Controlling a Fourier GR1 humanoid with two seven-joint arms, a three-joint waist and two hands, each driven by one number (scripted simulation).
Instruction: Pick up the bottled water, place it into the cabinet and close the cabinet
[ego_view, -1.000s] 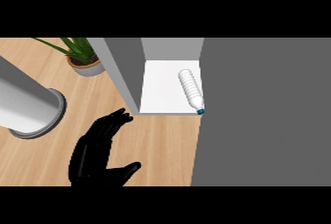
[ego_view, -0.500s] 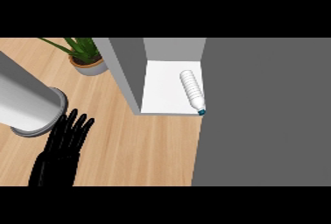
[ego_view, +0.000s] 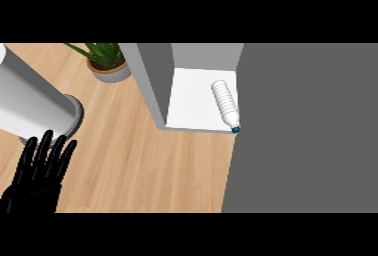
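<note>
The water bottle (ego_view: 224, 104) lies on its side on the white shelf (ego_view: 192, 100) inside the cabinet, its teal cap at the shelf's front right corner. The cabinet's grey side wall (ego_view: 151, 85) stands to the shelf's left, and the shelf is open to view. A broad grey panel (ego_view: 303, 130) borders the shelf on the right and fills the view's right side. My left hand (ego_view: 40, 167) shows at the lower left over the wooden counter, fingers straight and pointing up, holding nothing, well apart from the cabinet. My right hand is nowhere in the head view.
A large grey cylinder (ego_view: 33, 107) slants in from the upper left, just above my left hand. A potted green plant (ego_view: 107, 62) stands at the back, left of the cabinet wall. Wooden counter (ego_view: 155, 170) lies between hand and cabinet.
My left hand has drawn back leftward and down, away from the cabinet, and its fingers have straightened. The bottle has stayed on the shelf.
</note>
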